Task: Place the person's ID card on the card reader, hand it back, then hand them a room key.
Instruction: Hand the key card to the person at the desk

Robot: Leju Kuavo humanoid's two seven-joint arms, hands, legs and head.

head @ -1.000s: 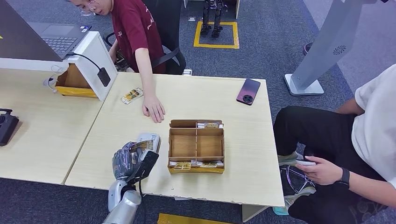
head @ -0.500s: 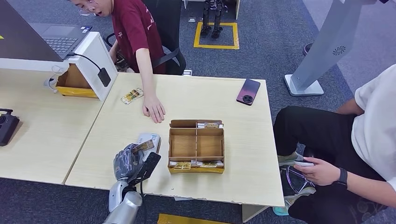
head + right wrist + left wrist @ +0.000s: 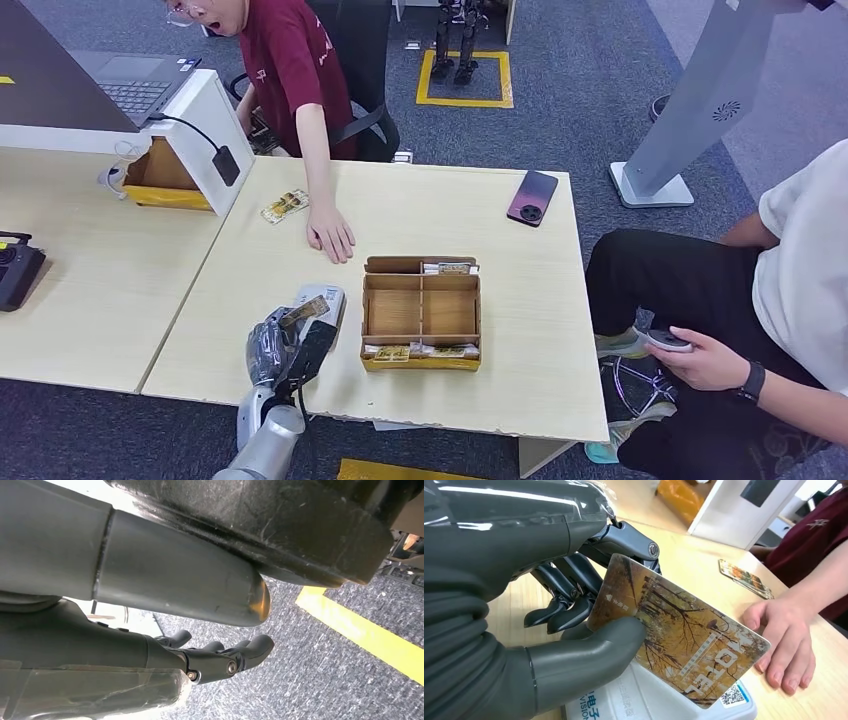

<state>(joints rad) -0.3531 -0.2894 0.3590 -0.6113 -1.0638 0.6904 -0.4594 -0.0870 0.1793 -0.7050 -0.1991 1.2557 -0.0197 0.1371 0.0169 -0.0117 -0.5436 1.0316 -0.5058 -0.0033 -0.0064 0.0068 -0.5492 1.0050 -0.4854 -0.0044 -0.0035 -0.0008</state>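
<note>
While my left hand (image 3: 574, 605) pinches the ID card (image 3: 679, 640) between thumb and fingers just above the white card reader (image 3: 321, 297), the person's hand (image 3: 330, 238) rests flat on the table (image 3: 520, 250) nearby. My right hand (image 3: 220, 657) hangs empty, fingers loosely apart.

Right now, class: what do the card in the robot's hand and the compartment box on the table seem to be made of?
Card: probably glossy plastic, thin and stiff with a printed autumn-tree picture, pinched by the left hand.
Compartment box: likely cardboard or thin wood, matte brown with flat slotted dividers.
</note>
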